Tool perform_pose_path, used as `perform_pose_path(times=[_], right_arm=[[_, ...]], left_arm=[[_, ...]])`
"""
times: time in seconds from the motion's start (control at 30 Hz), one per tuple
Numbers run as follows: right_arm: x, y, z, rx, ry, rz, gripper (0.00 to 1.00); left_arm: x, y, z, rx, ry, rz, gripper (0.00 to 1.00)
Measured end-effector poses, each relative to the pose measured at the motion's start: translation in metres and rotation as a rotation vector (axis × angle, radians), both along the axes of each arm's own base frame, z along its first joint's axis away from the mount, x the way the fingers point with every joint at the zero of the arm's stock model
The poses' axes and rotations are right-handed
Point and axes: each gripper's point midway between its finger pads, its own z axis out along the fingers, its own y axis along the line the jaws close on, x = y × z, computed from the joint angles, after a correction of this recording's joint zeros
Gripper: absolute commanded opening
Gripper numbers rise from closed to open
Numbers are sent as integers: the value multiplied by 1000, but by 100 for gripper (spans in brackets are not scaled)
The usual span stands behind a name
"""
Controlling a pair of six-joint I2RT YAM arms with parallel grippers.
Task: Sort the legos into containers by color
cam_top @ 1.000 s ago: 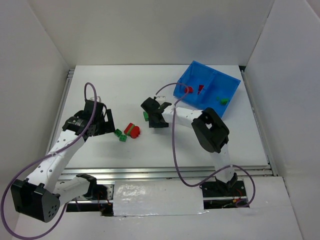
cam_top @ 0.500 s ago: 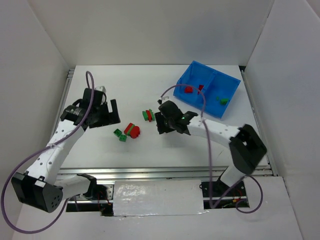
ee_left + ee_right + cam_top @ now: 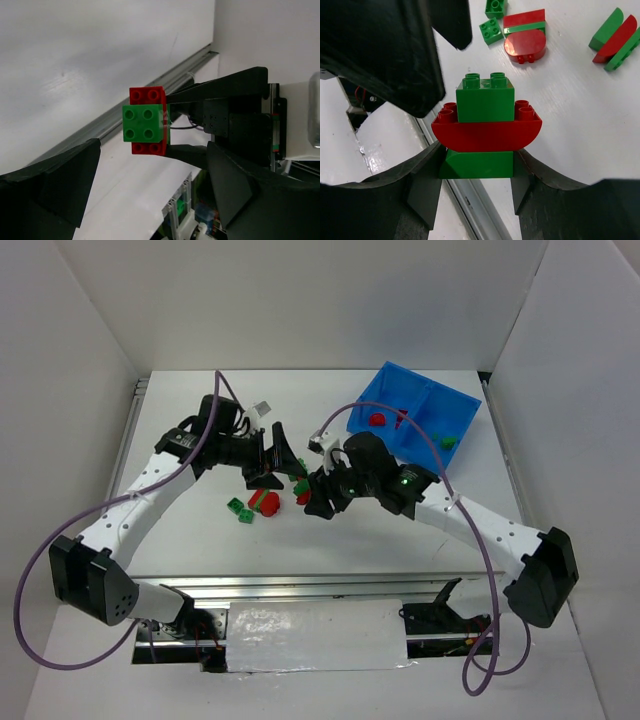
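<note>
The right end effector gripped a stack, green over curved red over green, above the desk; loose legos lay beyond.

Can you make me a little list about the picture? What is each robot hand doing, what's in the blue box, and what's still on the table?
right gripper: shut on a brick stack, green on red on green, held by the bottom brick
left gripper: open, pointed at the stack, not gripping it
blue bin: red bricks in one compartment, a green brick in the other
loose bricks: red and green ones on the table near the grippers
</note>
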Motion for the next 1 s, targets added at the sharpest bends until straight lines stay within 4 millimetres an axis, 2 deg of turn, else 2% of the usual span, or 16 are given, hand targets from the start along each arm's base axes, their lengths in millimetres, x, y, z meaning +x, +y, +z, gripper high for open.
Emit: perform_pose_path(times=[0.2,0.33,0.5,0.53,0.57,0.63,0.67,0.8,0.83,0.87,0.9,1.0], right_arm=[[-7,-3,22,47,-42,22,28],[-10,-3,25,58,-43,36,28],[-11,-2,24,59,-37,40,28],[-11,-2,24,59,-38,40,27],[-11,-2,24,60,-38,40,28],[-10,-1,25,63,-42,40,27],[-10,-1,26,65,-44,40,27],[-7,0,24,57,-51,35,24],[-8,-1,23,55,-49,36,23],[-8,-1,23,54,-48,36,22],[-8,-1,22,53,-48,36,15],[-7,-1,20,56,-58,38,11]], left_arm=[[-18,-10,-14,-45,96,-43,98],[-30,-17,-25,-60,148,-67,96],[-33,-29,-16,-118,149,-94,86],[-33,-31,-13,-132,142,-101,82],[-34,-33,-11,-145,143,-102,70],[-37,-35,-9,-164,144,-108,55],[-38,-36,-9,-172,150,-108,35],[-40,-36,-12,-191,177,-94,12],[-40,-37,-13,-199,176,-96,0],[-39,-38,-13,-205,173,-98,0],[-39,-38,-12,-213,170,-99,0],[-38,-37,-13,-211,171,-91,0]])
